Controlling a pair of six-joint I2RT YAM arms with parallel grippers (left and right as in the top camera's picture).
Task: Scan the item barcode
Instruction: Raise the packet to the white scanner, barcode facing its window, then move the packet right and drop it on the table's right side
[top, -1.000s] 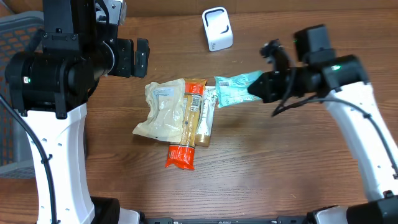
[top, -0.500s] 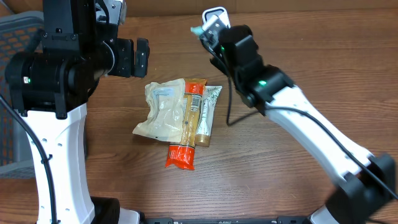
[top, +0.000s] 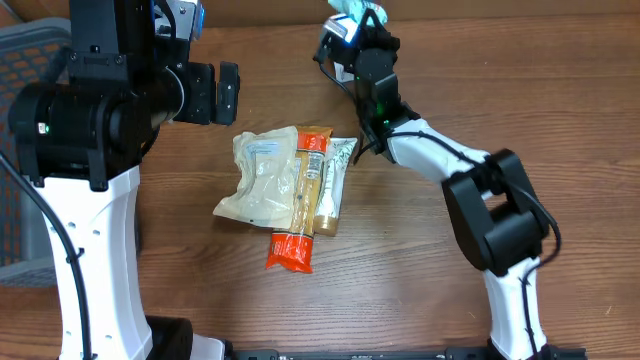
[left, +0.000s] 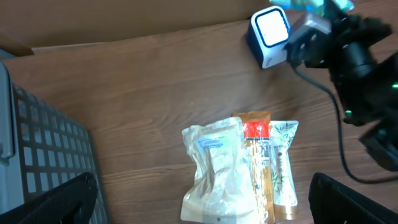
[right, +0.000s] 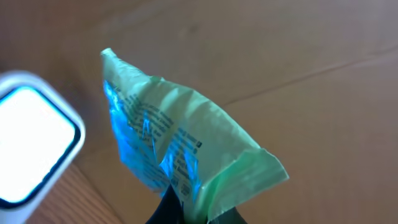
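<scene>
Where the right arm (top: 440, 160) stretches across the desk (top: 400, 290) to its far edge, the right fingers (right: 169, 210) pinch the teal packet (right: 180, 149) by its lower end, holding it upright just beside the lit scanner (right: 31, 149). The left arm (top: 90, 110) stands raised at the left, its left fingers (left: 56, 199) spread wide and empty, facing the heap of pouches (top: 285, 190).

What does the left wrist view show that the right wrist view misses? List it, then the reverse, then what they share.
Left wrist only: the pile of packets, the grey basket, the right arm. Right wrist only: the print on the green packet, pinched in the right tool. Both: the lit scanner and part of the green packet.
</scene>
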